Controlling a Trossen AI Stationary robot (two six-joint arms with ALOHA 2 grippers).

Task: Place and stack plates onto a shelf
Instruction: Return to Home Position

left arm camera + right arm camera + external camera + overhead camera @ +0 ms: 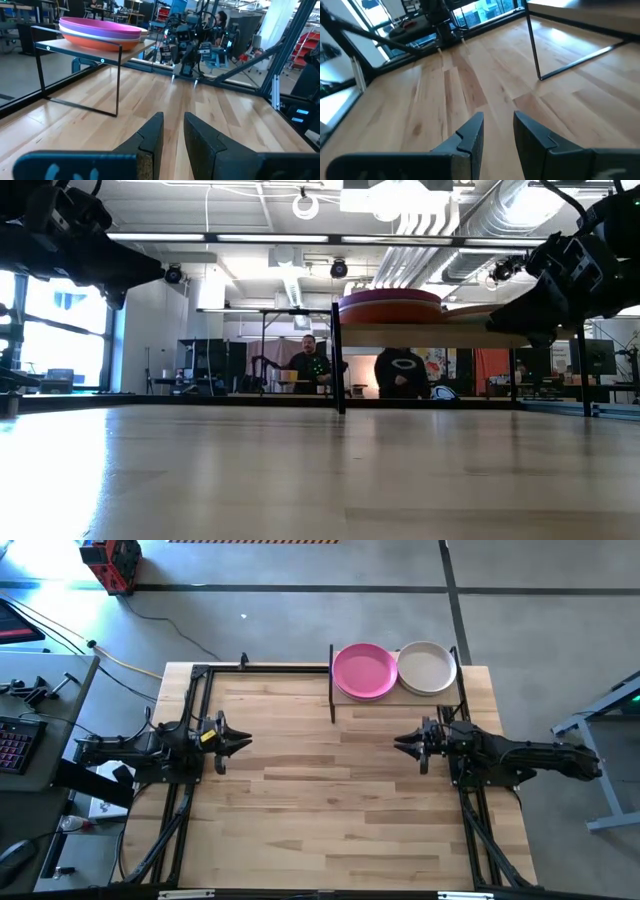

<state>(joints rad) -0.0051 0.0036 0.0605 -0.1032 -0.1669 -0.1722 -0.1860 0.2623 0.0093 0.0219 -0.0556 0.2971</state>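
Your left claw [174, 120] and right claw [498, 120] hang over the bench [330, 790], a little open, holding nothing. Pink plate [363, 670] and cream plate [427, 667] sit on the shelf [65, 46]. Steer arms clear of it.

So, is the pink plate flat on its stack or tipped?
Flat: the pink plate sits level on the purple plate and orange plate on the shelf. Left gripper and right gripper hover apart.
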